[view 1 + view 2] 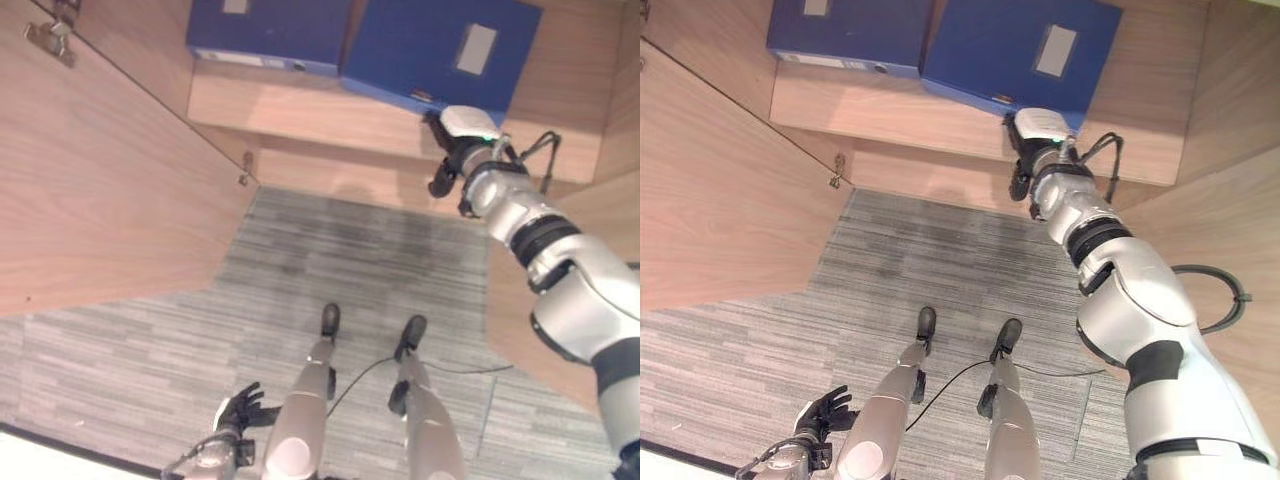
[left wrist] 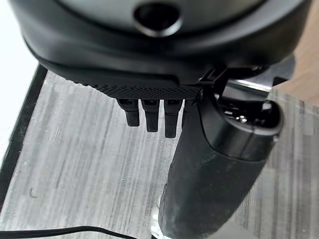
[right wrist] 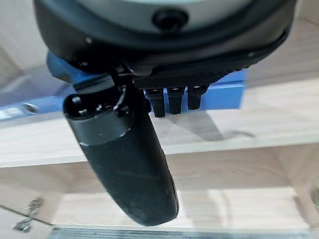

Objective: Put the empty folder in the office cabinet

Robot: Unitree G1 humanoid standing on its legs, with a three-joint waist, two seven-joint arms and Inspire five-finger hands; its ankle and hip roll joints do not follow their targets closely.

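Cabinet (image 1: 120,180) doors stand open, with two blue folders lying flat on the wooden shelf (image 1: 300,110). One folder (image 1: 270,30) lies toward the robot's left; the second folder (image 1: 440,50), bearing a grey label on its cover, lies beside it toward the right, set at a slant with one corner short of the shelf's front edge. Right hand (image 1: 455,150) is raised to the shelf front, at the near corner of the second folder; the right wrist view shows its fingers (image 3: 172,99) straight and pointing at the folder's blue edge, thumb extended, nothing grasped. Left hand (image 1: 238,410) hangs low above the grey carpet (image 1: 150,370), fingers spread and relaxed, holding nothing.
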